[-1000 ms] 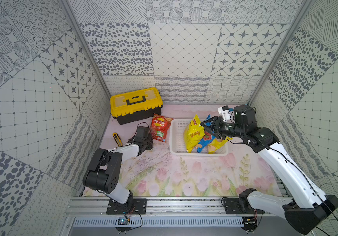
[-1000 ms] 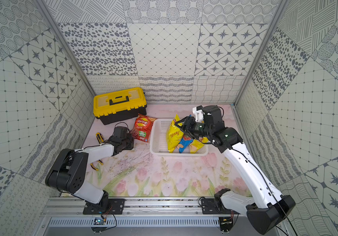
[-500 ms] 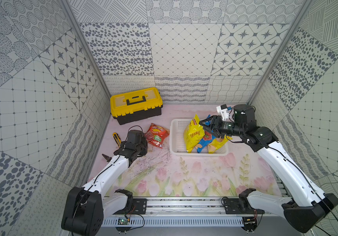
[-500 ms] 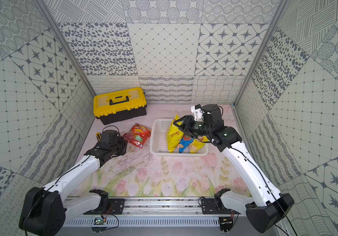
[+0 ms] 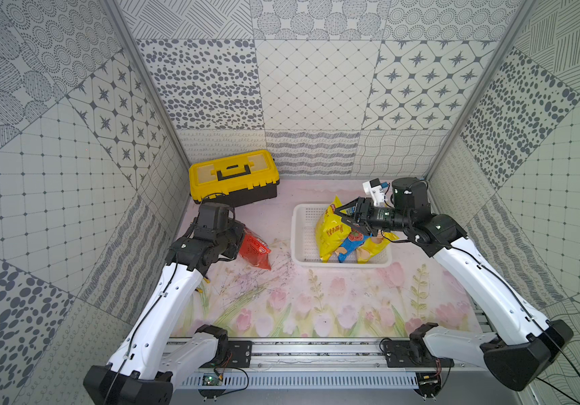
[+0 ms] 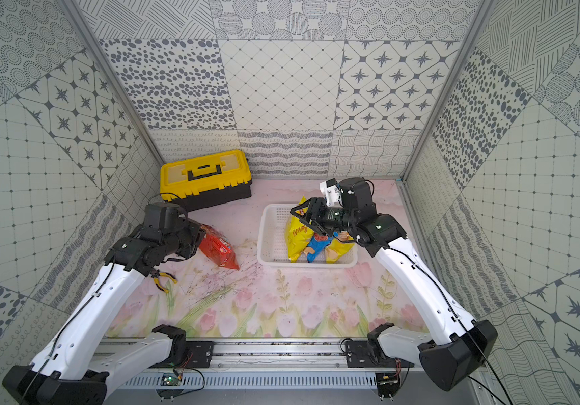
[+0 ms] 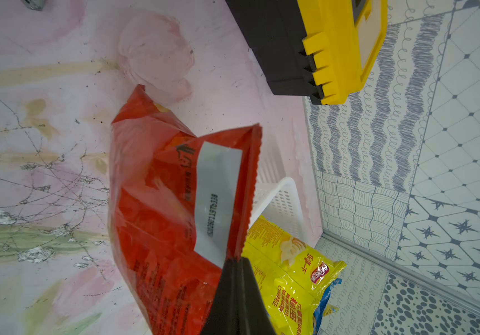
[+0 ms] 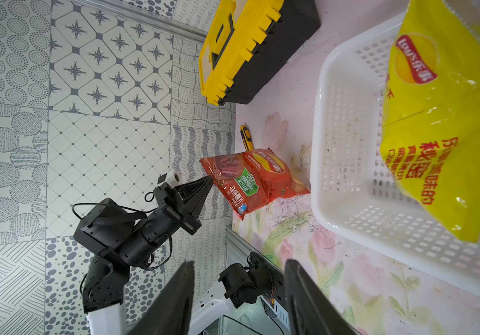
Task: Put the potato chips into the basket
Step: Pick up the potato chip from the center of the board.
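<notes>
Floral mat [image 5: 281, 298], crinkly glossy red chip bag [image 5: 254, 251]

Blue glossy chip bag [image 5: 349, 247] in white perforated plastic basket [image 5: 302, 242]: partly covered by tall yellow glossy chip bag [image 5: 332, 231]. Red-orange crinkly chip bag [image 6: 219, 249]: upper end hidden behind left arm [image 6: 106, 291]. Yellow-handled pliers [image 6: 163, 278]: partly under that arm. Yellow-and-black plastic toolbox [image 7: 334, 49]: cut off by left wrist view's edge.

I see the white perforated basket [image 5: 295, 242] holding one yellow Lay's bag [image 5: 330, 229] on end, with a blue bag [image 5: 346, 250] and a second yellow bag [image 5: 376, 247] slumped beside it, while the red-orange bag [image 5: 255, 250] tilts near the basket's outer wall, pinched at a corner by the left gripper [image 8: 208, 182].
</notes>
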`<state>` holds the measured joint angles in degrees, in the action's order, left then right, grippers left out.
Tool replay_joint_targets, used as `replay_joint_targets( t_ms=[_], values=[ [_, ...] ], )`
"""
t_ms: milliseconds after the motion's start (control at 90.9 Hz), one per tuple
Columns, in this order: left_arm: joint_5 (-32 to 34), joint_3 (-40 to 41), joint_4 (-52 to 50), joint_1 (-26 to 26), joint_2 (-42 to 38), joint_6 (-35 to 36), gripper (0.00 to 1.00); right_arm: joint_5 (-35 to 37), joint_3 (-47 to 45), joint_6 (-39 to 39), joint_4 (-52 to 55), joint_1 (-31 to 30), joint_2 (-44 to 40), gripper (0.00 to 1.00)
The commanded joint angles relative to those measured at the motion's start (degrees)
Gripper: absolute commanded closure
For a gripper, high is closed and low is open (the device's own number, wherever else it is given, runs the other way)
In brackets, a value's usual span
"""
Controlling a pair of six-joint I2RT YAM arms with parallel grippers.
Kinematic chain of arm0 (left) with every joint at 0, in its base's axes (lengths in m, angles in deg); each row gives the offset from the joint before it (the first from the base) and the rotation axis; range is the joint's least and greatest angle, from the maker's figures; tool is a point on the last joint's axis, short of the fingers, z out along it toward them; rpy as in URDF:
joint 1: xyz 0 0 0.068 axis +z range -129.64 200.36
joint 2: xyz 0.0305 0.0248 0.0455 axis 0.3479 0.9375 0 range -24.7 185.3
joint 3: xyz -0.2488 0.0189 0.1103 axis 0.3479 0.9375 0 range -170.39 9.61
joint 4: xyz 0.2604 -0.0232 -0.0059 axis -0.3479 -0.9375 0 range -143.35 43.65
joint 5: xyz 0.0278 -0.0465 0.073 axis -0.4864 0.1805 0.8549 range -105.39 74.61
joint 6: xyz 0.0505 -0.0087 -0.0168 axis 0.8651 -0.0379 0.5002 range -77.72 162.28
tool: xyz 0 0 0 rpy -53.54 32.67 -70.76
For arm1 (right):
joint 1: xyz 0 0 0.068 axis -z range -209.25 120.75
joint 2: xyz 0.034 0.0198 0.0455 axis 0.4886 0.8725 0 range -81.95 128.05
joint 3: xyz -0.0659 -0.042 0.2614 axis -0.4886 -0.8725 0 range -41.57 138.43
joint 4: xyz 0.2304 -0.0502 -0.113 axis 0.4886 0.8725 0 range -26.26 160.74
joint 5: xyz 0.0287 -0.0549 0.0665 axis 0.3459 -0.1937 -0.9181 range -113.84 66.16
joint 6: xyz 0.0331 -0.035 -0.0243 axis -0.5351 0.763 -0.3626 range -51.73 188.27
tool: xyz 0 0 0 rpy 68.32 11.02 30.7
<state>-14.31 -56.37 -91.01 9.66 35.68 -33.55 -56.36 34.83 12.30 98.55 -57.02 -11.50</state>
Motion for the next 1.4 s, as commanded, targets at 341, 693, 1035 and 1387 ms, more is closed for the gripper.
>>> replay_joint_targets(
  t_ms=[341, 693, 1035, 1387],
  values=[
    [-14.6, -18.9, -16.7, 0.2, 7.4, 18.9, 1.0, 0.1, -0.3, -0.3, -2.8, -1.1, -2.7, 0.46],
    [-22.2, -36.1, -21.2, 0.2, 15.5, 23.6, 1.0, 0.9, -0.6, 0.0, -1.2, -1.1, -4.9, 0.46],
    [-36.5, -48.3, -18.1, 0.2, 24.5, 24.4, 1.0, 1.1, -0.9, -0.2, -1.2, -1.1, -5.2, 0.46],
    [-48.9, -47.6, -4.3, -0.3, 30.0, 17.2, 1.0, 1.9, -0.5, -0.2, -1.1, -1.1, -6.0, 0.46]
  ],
)
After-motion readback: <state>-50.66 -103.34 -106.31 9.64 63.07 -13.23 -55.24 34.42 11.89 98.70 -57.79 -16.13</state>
